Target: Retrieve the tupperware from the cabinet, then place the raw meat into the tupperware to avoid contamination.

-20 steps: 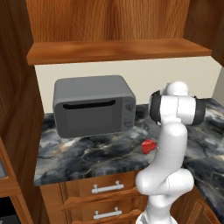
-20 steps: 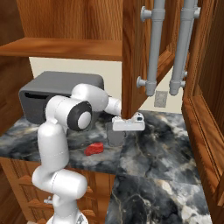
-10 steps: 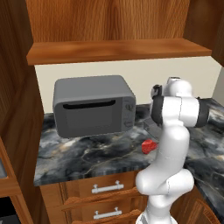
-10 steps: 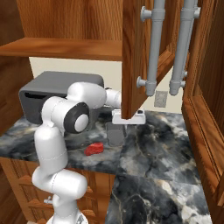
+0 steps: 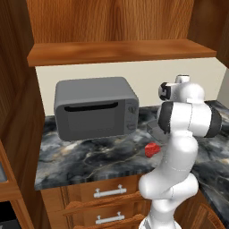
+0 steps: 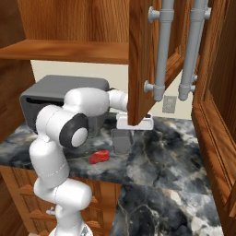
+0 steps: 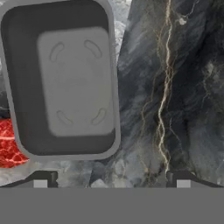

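Tupperware [image 7: 61, 81] is out of the cabinet [image 6: 143, 55] and sitting upright on the counter [image 6: 175, 152], to the right of the microwave. The meat [image 6: 99, 156] lies on the counter just beside the tub, on the side nearer the counter's front edge. From the hand camera the red lump pokes out right next to one tub corner, close enough that I can't tell if they're touching.

Gripper [image 7: 111, 177] hangs over the counter above the tub, tips spread wide with nothing between them. So it looks like the tub is delivered and the meat pickup is what's left.

Stuff I'd worry about from here:

- Meat is close to the tub. If one finger comes down on the tub side, it could land on the rim and tip or shove the tub instead of straddling the lump.
- The lump is irregular and looks soft, so a pinch near its edge could let it squirt out, maybe toward the counter's front edge.
- The open cabinet door hangs in front of the hand in the right base view. A lift that drifts toward it could knock the wrist into its bottom edge.
- The tub is small, so a release off centre could leave the meat draped over the rim.
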Motion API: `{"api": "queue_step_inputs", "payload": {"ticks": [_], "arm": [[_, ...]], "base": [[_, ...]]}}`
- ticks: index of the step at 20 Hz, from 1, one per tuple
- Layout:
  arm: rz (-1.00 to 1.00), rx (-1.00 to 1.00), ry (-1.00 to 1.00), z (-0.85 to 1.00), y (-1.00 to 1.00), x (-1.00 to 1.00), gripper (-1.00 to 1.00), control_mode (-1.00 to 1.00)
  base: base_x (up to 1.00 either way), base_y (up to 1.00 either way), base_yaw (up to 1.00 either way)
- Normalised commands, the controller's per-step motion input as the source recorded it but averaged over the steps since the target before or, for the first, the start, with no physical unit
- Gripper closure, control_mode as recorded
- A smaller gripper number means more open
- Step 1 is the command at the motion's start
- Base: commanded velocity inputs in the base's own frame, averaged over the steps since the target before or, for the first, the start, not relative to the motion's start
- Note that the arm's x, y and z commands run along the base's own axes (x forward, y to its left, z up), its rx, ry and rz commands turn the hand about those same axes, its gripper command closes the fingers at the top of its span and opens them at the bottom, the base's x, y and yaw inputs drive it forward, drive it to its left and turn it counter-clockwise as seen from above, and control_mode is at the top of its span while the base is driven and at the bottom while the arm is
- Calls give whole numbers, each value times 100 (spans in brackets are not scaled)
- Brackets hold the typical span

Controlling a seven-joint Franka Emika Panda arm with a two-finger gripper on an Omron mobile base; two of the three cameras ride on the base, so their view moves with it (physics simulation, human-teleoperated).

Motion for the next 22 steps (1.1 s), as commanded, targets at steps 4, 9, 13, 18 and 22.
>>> {"api": "queue_step_inputs", "payload": {"ticks": [4,9,13,18,22], "arm": [[0,0,0,18,11,-61,-100,-100],[0,0,0,12,17,-63,-100,-100],[0,0,0,12,29,-53,-100,-100],[-2,0,0,13,44,-41,-100,-100],[-8,0,0,15,52,-38,-100,-100]], "base": [[0,0,0],[0,0,0],[0,0,0],[0,0,0],[0,0,0]]}}
